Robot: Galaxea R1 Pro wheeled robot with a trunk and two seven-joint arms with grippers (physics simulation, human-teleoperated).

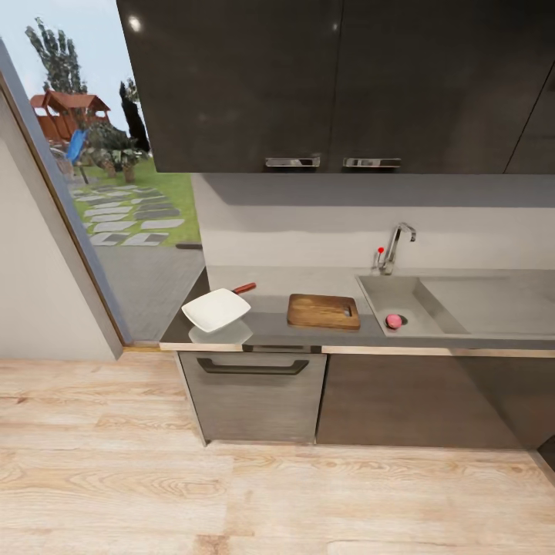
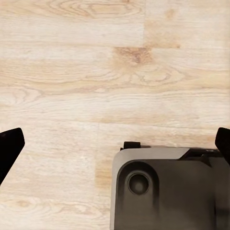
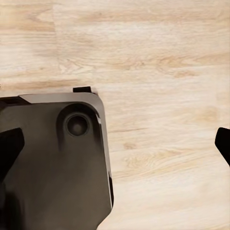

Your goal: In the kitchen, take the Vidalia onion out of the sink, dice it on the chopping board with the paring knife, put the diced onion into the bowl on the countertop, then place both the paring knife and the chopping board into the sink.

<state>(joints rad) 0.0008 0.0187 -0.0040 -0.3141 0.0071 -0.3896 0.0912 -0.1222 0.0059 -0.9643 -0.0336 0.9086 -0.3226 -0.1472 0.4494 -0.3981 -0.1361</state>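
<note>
On the grey countertop lie one white squarish bowl, one dark wooden chopping board and one paring knife, of which the reddish handle shows past the bowl's far edge. The bowl sits at the counter's left end, the board just beside it toward the sink, its slot handle hole at the sink end. In the basin lies one pinkish Vidalia onion, close to the drain. One chrome tap with a red knob stands behind the basin. Two upper cabinet doors hang above, each with one metal handle, and one drawer front with a dark pull sits under the bowl.

Both arms point down at the plank floor. The left gripper has its two dark fingertips wide apart, nothing between them but floor and a corner of the robot's dark base. The right gripper is likewise spread, its fingertips far apart, with the base's other corner and bare floor between.
</note>
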